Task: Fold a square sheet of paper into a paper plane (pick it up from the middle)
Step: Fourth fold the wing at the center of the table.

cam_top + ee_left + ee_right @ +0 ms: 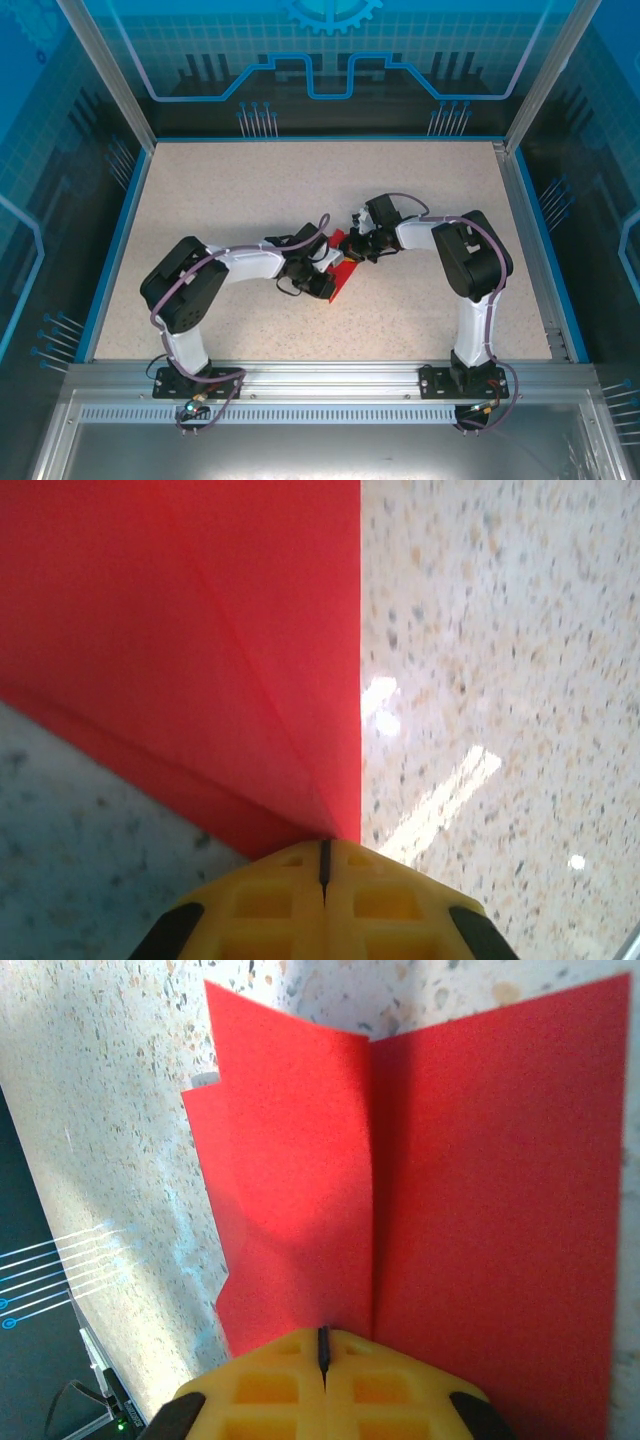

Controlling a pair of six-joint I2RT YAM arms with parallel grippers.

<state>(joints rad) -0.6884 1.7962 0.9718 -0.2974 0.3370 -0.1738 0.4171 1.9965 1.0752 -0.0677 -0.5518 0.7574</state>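
From above, the left claw point(322, 283) and right claw point(358, 246) cover most of the paper point(347, 272); wrist views crop its edges.

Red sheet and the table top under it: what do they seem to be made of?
Red sheet: thin matte paper, judging by its sharp creases and crisp straight edges. Table top: hard speckled surface, probably laminate or stone composite, semi-glossy, since it throws bright glare.

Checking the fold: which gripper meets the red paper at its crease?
The right gripper, with red paper spreading on either side; the left gripper sits at an edge.
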